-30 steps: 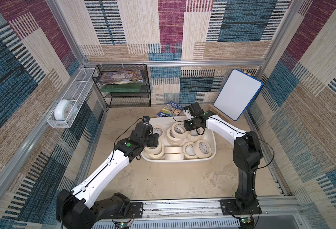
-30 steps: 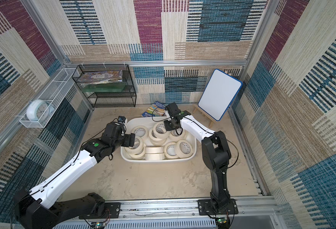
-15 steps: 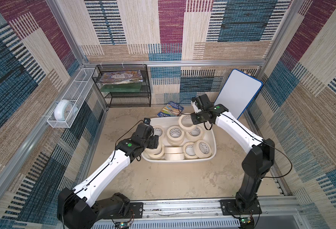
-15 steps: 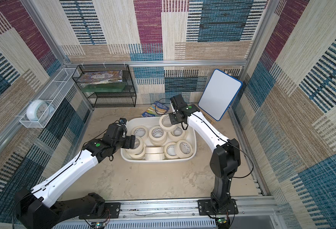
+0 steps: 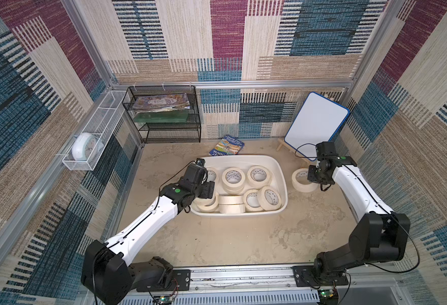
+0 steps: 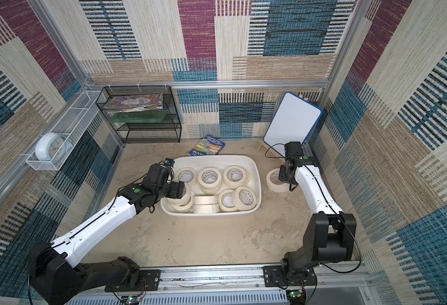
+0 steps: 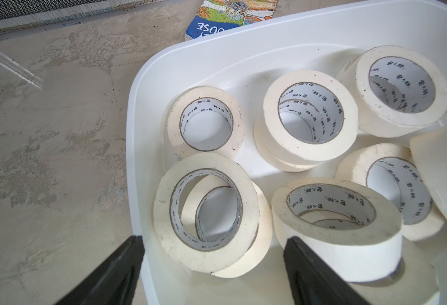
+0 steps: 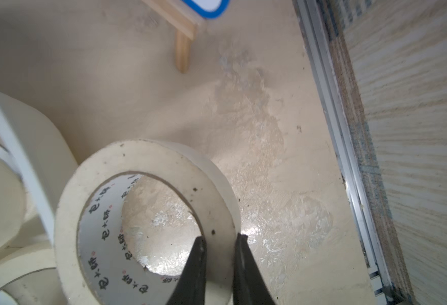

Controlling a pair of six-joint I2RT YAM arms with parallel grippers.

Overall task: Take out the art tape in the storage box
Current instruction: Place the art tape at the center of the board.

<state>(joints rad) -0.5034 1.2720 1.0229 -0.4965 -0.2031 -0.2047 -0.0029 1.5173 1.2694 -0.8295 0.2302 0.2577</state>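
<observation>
the right gripper [image 8: 221,237] is clenching on one art tape roll [image 8: 143,163]. its two thin black fingers [image 8: 198,264] are pinching the wall of the ring, one finger inside the core and one outside. in a top view this roll [image 5: 300,187] is staying outside the storage box [image 5: 243,157], just beside the box's right end. it is up in the air, well over the table [image 5: 230,237].

the left gripper [image 7: 213,239] is standing wide open and is grasping nothing. it is hanging over the left end of the box. in the left wrist view one finger is showing over the rim and the other over the inside, with a tilted roll [image 7: 206,211] between them. i cannot tell if they are touching it.

the remaining rolls [image 5: 233,177] are lying inside the box. some are lying flat, some are stacked in twos, some are leaning, and one is standing on its edge. each is a wide cream ring of matte paper with small dark specks, and its white core is carrying small dark print. the box is smooth white plastic with rounded corners and a rolled rim. the table is beige and mottled, and it is looking rough, with some shiny patches. a whiteboard [image 5: 316,118] with a blue frame is leaning on a wooden stand behind the right gripper.
</observation>
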